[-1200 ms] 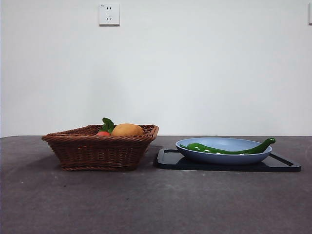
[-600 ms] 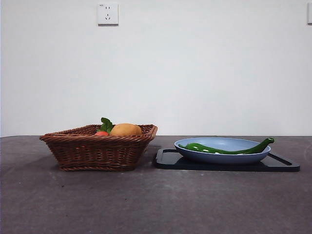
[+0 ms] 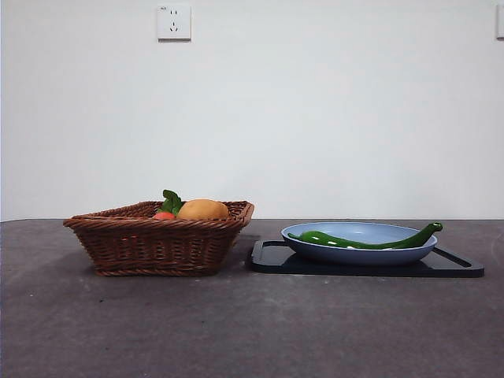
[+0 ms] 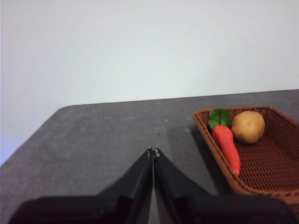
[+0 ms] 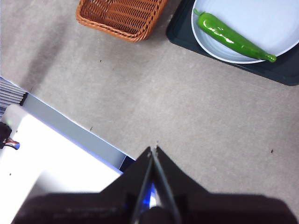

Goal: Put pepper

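Note:
The long green pepper (image 3: 362,239) lies across the blue plate (image 3: 358,253), its stem end curving up over the plate's right rim. The right wrist view shows the pepper (image 5: 231,37) on the plate (image 5: 275,23) from high above. My right gripper (image 5: 153,149) is shut and empty, high over the bare table, well apart from the plate. My left gripper (image 4: 153,151) is shut and empty, over the table beside the wicker basket (image 4: 261,158). Neither gripper shows in the front view.
The plate sits on a black tray (image 3: 272,257). The brown wicker basket (image 3: 157,242) stands left of the tray and holds a carrot (image 4: 227,147) with green leaves and a potato (image 4: 248,126). A white base and the table's edge (image 5: 70,128) lie below the right gripper.
The front picture shifted very slightly; the pepper, plate and basket have not moved.

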Controlling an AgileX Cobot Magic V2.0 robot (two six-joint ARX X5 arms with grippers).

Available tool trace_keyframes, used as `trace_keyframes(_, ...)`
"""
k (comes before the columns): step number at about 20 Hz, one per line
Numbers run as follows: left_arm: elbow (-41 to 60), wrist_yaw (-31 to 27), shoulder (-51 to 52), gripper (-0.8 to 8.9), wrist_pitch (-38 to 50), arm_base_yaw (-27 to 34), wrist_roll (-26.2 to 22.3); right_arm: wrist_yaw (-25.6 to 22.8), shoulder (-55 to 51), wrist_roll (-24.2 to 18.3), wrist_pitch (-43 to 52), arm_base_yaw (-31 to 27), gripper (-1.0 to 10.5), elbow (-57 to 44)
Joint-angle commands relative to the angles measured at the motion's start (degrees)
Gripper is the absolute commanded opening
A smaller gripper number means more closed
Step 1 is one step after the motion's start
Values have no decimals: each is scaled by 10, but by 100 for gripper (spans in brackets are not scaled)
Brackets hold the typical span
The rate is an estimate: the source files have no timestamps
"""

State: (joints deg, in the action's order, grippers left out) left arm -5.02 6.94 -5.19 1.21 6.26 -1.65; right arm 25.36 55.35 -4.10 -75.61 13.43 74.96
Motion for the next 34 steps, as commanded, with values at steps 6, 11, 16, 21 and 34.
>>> trace_keyframes(6, 39, -10, 51, 8, -32, 3, 35, 0, 5, -1, 4, 1, 11, 10)
trace_keyframes(11, 39, -7, 51, 8, -59, 2, 36, 0, 5, -1, 4, 1, 11, 10)
trace_keyframes(16, 39, -8, 51, 8, -59, 2, 36, 0, 5, -1, 4, 1, 11, 10)
trace_keyframes(21, 39, -8, 51, 8, -59, 2, 36, 0, 5, -1, 4, 1, 11, 10)
trace_keyframes(34, 39, -8, 51, 8, -59, 2, 36, -11, -224, 17, 445, -97, 11, -228)
